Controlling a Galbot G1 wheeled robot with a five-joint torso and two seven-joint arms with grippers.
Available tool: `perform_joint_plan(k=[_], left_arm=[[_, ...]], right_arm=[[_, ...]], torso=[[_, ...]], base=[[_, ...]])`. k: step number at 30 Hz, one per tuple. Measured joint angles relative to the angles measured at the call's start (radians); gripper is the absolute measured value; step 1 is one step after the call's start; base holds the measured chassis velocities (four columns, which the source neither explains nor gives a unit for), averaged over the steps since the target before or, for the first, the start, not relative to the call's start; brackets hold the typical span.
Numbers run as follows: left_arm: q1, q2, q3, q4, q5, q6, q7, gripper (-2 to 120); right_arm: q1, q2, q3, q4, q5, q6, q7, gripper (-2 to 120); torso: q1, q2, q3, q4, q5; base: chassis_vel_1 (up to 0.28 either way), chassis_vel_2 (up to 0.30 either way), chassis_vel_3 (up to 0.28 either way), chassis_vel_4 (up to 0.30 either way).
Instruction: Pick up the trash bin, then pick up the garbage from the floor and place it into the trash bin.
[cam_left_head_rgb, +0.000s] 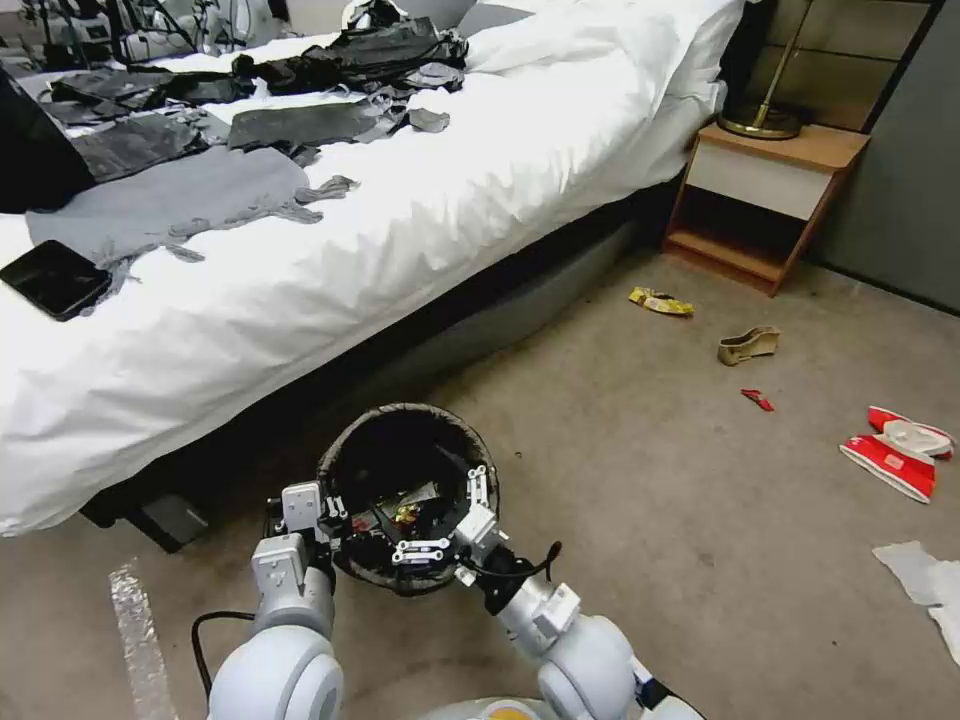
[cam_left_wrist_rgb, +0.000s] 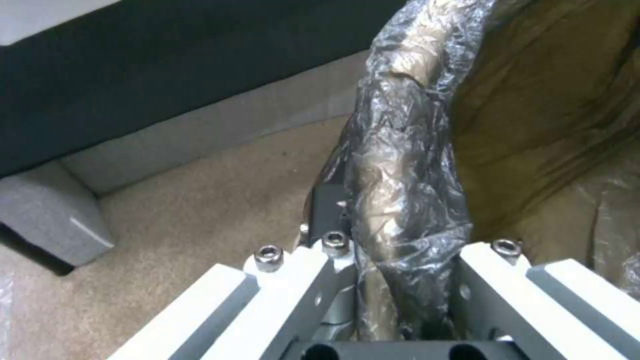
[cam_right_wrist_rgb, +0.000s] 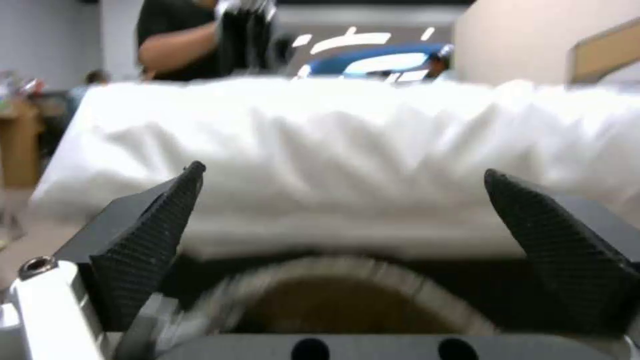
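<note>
The left end effector (cam_left_wrist_rgb: 393, 280) pinched the bag-lined rim of the small round dark trash bin (cam_left_head_rgb: 408, 490), held near the bed, while the right end effector (cam_left_head_rgb: 440, 520) hung wide apart over its mouth; garbage (cam_left_head_rgb: 893, 452) lay far right.

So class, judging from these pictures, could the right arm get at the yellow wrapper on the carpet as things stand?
Probably not yet. The right gripper hangs open over the trash bin, and the yellow wrapper lies well off by the nightstand. The carpet between is bare, so distance is the only obstacle.
</note>
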Motion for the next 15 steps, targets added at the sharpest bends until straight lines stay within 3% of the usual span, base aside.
perform_joint_plan(k=[3, 6, 10, 15], left_arm=[[-0.003, 0.001, 0.0, 0.003, 0.007, -0.008, 0.013, 0], [-0.007, 0.003, -0.002, 0.005, 0.016, -0.018, 0.028, 0], [-0.008, 0.011, -0.007, 0.004, 0.019, -0.021, 0.034, 0], [-0.014, 0.016, -0.01, 0.001, 0.015, -0.023, 0.034, 0]], right_arm=[[-0.034, 0.012, 0.059, 0.096, -0.028, 0.005, 0.049, 100], [-0.138, 0.043, 0.17, 0.225, -0.132, -0.052, 0.188, 100], [-0.255, 0.069, 0.229, 0.267, -0.192, -0.081, 0.301, 100], [-0.307, 0.094, 0.288, 0.251, -0.193, -0.079, 0.349, 100]], torso=[[0.0, 0.0, 0.0, 0.0001, 0.0], [0.0, 0.0, 0.0, 0.0001, -0.0003], [0.0, 0.0, 0.0, -0.0002, -0.0004], [0.0, 0.0, 0.0, 0.0001, -0.0004]], base=[[0.0, 0.0, 0.0, 0.0], [0.0, 0.0, 0.0, 0.0], [0.0, 0.0, 0.0, 0.0], [0.0, 0.0, 0.0, 0.0]])
